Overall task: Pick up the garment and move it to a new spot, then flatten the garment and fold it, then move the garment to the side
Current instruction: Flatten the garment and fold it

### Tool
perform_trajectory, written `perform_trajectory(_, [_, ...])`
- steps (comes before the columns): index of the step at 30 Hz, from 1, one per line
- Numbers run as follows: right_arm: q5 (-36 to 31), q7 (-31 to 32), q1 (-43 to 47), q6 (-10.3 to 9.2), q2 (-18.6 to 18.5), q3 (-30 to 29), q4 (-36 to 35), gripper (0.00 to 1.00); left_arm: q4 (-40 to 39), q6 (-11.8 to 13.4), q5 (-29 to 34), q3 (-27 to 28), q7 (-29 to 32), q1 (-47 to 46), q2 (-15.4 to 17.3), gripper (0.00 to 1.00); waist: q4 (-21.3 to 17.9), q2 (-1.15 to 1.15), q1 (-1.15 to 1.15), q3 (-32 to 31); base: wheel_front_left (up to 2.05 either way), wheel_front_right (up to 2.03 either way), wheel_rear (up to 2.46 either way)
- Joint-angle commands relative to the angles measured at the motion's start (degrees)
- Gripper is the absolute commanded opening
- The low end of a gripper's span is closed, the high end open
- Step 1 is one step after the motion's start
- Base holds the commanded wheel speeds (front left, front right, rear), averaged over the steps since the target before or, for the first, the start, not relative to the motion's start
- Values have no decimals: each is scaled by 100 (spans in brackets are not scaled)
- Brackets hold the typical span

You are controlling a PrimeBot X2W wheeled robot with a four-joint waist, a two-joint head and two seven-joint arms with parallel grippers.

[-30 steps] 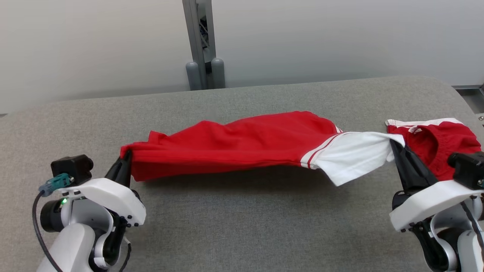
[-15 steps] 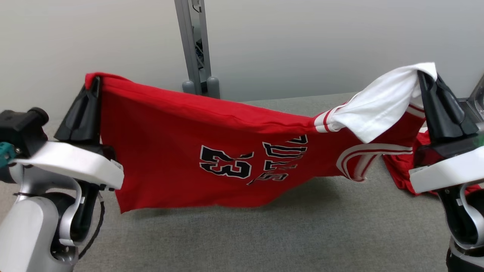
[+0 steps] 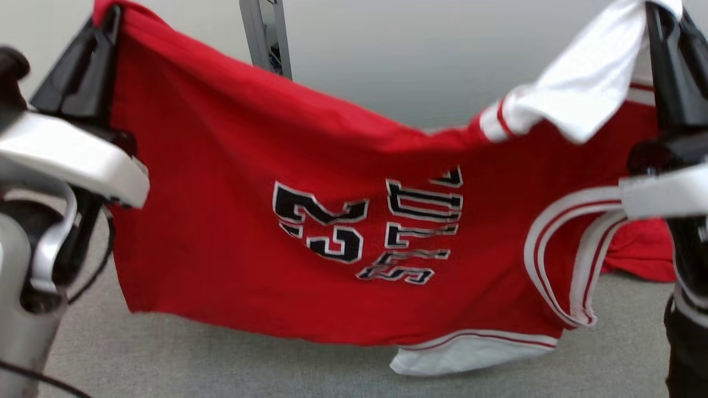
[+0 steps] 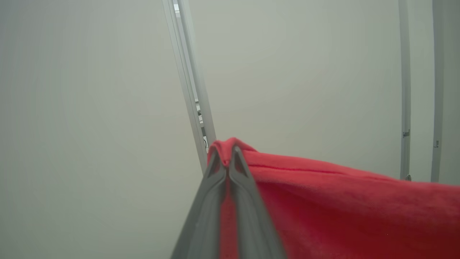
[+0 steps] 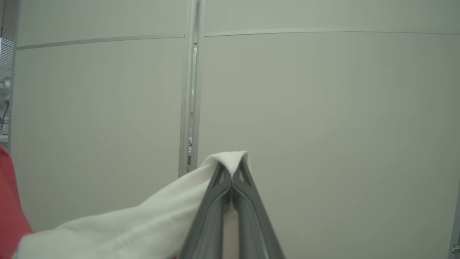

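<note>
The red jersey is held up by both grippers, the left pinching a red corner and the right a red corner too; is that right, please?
Not quite: the right gripper pinches the white sleeve of the red jersey, not red cloth, as the right wrist view shows. The left gripper does pinch a red corner.

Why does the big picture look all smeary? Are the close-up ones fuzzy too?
Head view: the red jersey has smeared edges, probably motion blur. Left wrist view: the left gripper looks soft, being so close to the lens; the light is flat. Right wrist view: the right gripper looks crisper, with even light and no glare.
</note>
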Motion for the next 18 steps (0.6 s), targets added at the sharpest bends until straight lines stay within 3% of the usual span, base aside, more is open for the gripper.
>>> perform_trajectory(1, [16,21,-150,-1,-27,-15,113,0,85,-55,-31,6,37,-154,44,0,-27,0,0,106,0,0,0])
perform_trajectory(7, [99,-248,-1499,-1,-26,-32,1534,0,1020,-293,-10,-28,210,-1175,80,0,-84,0,0,685,0,0,0])
perform_trajectory(13, [-166,-815,-3362,-1,-27,85,3622,0,2557,-399,272,-69,129,-2598,49,0,-138,0,0,1357,0,0,0])
perform_trajectory(14, [-298,-1113,-3985,-1,-29,77,4279,0,3042,-401,476,-101,-76,-3148,45,0,-155,0,0,1565,0,0,0])
perform_trajectory(16, [-348,-1297,-4276,-2,-37,8,4572,0,3261,-434,575,-141,-232,-3412,23,0,-158,0,0,1665,0,0,0])
perform_trajectory(18, [-519,-1865,-5058,-2,-42,-216,5295,0,3819,-410,792,-160,-900,-4155,-151,0,-147,0,0,1975,0,0,0])
